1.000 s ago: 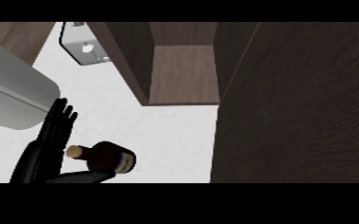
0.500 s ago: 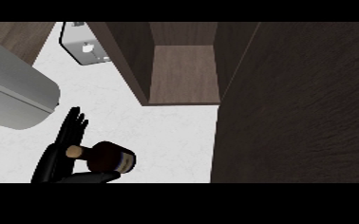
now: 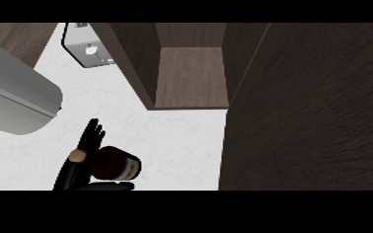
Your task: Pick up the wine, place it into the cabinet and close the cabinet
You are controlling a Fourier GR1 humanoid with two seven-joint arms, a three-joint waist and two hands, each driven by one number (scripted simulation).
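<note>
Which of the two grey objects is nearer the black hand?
The large rounded grey object at left; the small shiny fitting lies farther from the left hand.

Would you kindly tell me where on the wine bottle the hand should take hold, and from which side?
Probably the wide dark body of the wine bottle, near its pale label band, not the narrow neck with the tan cap: the round body lets fingers and thumb curl round it. Come from the view's left, where the left hand is beside it, fingers straight.

Open counter [image 3: 182, 138] leads to the open cabinet [image 3: 191, 79], walled rightward by its door [image 3: 306, 118].
</note>
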